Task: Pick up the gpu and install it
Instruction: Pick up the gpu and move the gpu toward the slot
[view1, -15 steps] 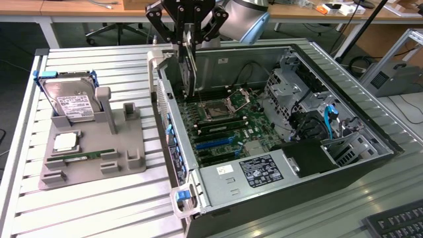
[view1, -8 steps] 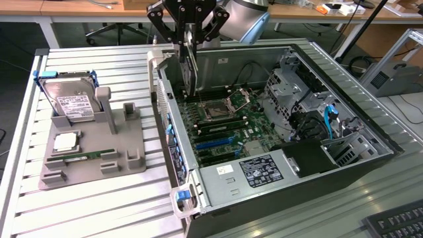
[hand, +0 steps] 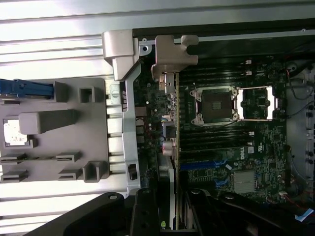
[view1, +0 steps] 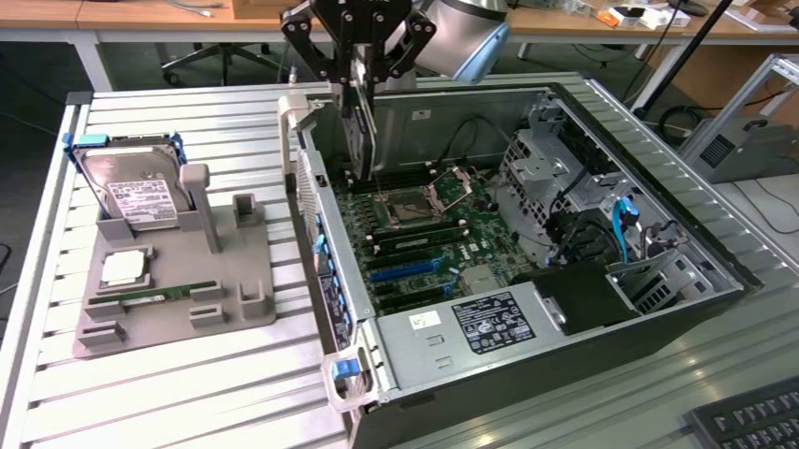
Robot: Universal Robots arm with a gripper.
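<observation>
Keys of a black keyboard are showing at the nearest corner, on the exterior view's right. Just beyond, an open computer case is lying on its side on the slatted metal tabletop, its power supply sitting at the near end. Beside the case, on the exterior view's left, a grey holder is carrying a narrow green RAM stick, then a square processor, and farther back a silver hard drive with blue handles, standing tilted. Inside the case the motherboard is lying flat, its CPU socket facing up. At the far end the claw is reaching down from above, its black fingers clamping the gpu by its upper part. The gpu is hanging on edge just inside the case's wall on the exterior view's left, its silver bracket showing beyond the fingers in the wrist view. Whether its lower edge is touching the board cannot be told. Wooden desks are standing behind.
</observation>
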